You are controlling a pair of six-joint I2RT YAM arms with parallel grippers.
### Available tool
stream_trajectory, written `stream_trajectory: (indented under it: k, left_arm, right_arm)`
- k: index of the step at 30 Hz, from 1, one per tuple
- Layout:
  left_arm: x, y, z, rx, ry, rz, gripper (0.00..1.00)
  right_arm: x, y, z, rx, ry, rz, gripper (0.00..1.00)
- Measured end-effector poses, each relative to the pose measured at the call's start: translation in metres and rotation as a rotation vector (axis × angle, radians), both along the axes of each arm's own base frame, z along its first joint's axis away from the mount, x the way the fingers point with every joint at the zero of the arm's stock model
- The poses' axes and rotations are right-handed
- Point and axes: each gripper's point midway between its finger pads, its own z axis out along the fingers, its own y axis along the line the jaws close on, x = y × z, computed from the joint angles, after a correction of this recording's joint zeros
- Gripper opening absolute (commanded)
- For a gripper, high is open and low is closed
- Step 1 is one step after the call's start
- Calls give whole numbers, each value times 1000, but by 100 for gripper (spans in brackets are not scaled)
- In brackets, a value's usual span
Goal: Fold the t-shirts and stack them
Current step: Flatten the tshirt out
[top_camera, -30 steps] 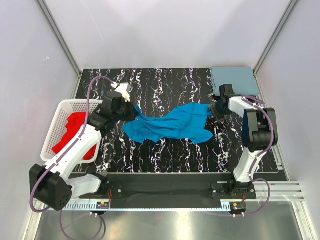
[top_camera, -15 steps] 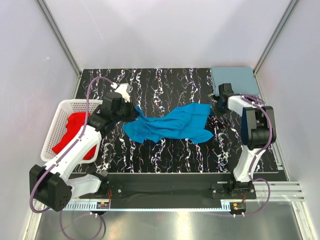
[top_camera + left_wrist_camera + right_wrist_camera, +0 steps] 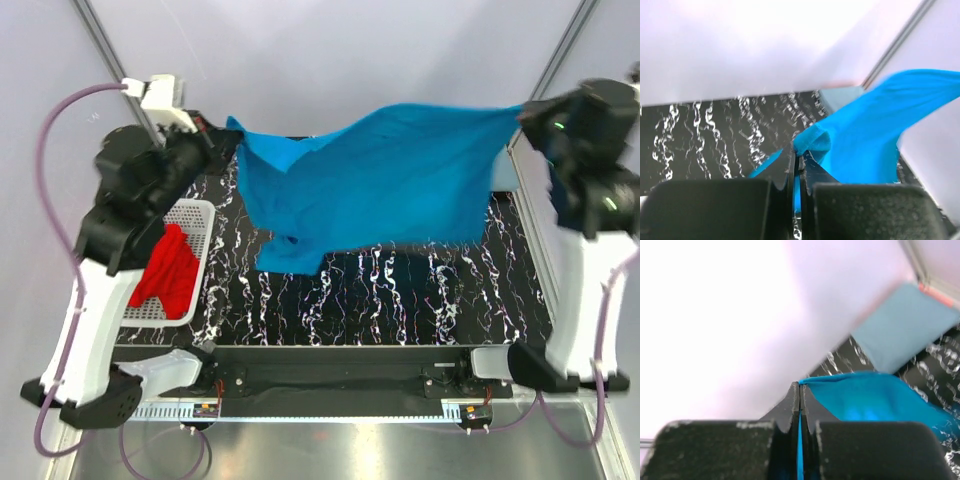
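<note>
Top external view: looking down from above and behind both arm bases, facing the far wall, standing well back and taking in the whole black, white-veined marble-patterned surface, the white plastic lattice basket at the left and the bright blue soft cloth t-shirt across mid-frame.

Left wrist view: peering forward along the left claw from very close, facing the far right corner.

Right wrist view: peering along the right claw, equally close, tilting up toward the pale wall.

Sharing across all three: the blue shirt, the marbled surface and the dusty grey-blue folded cloth in that far right corner.
</note>
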Motion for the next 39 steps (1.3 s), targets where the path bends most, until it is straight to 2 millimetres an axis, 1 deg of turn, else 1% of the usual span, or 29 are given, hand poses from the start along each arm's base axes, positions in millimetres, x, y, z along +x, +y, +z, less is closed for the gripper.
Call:
stream_trajectory:
  k: [1,2,4,6,8,11,13,15,17,18,19,20,21,23,24,27,29,30,31,32,34,35,37,39]
  left_arm:
    - [-11,4,8,-9,-19,-5,0]
    - [-19,7,14,-15,-34,-8,0]
    - [-38,14,21,-24,-53,-14,0]
    - [-51,20,23,-26,-57,-16,0]
    - [-61,23,23,-26,-57,-21,0]
    - [-71,22,22,-26,-53,-48,0]
    - [-74,18,18,-29,-47,-75,0]
    - [-73,13,2,-23,-13,-99,0]
    - [-68,8,-21,-6,49,-115,0]
    - [-63,4,-36,5,88,-122,0]
    - [-57,0,-53,17,127,-128,0]
    - [-50,-5,-77,33,184,-136,0]
    - [-47,-8,-96,45,227,-143,0]
    - [-39,-16,-149,75,352,-167,7]
    - [-37,-20,-176,81,414,-188,8]
    - [-34,-28,-251,75,605,-236,9]
    - [-31,-29,-290,59,717,-249,11]
    - [-29,-28,-308,51,769,-252,13]
    - [-25,-30,-322,49,810,-259,16]
    - [-18,-26,-336,42,847,-245,26]
    - [-6,-22,-356,40,889,-230,37]
    - [0,-20,-364,40,901,-224,46]
    - [7,-19,-376,39,917,-223,54]
    - [12,-21,-381,37,921,-229,56]
  right_arm:
    - [-19,-3,17,-8,-39,-9,0]
    - [-42,-7,34,-16,-77,-20,0]
    - [-74,-11,51,-29,-120,-31,0]
    - [-93,-12,57,-40,-129,-30,0]
    - [-101,-12,54,-53,-112,-25,0]
    - [-100,-9,40,-68,-64,-4,0]
    - [-100,-8,28,-78,-28,8,0]
    - [-97,-8,4,-90,35,13,0]
    - [-94,-9,-26,-105,113,19,0]
    - [-92,-9,-37,-110,144,22,0]
    - [-89,-9,-53,-117,184,25,0]
    - [-86,-9,-68,-124,222,28,0]
    - [-83,-10,-78,-130,252,30,0]
    - [-79,-14,-104,-150,325,15,0]
    - [-76,-18,-117,-160,367,2,0]
    - [-72,-28,-143,-180,448,-30,0]
    - [-69,-37,-159,-182,489,-52,0]
    - [-68,-42,-167,-179,506,-67,0]
    - [-67,-47,-174,-177,521,-80,0]
    - [-66,-49,-180,-175,532,-85,0]
    - [-62,-52,-192,-171,550,-84,0]
    - [-59,-51,-197,-167,560,-76,0]
    - [-51,-48,-205,-158,567,-58,0]
    - [-44,-46,-213,-151,578,-45,0]
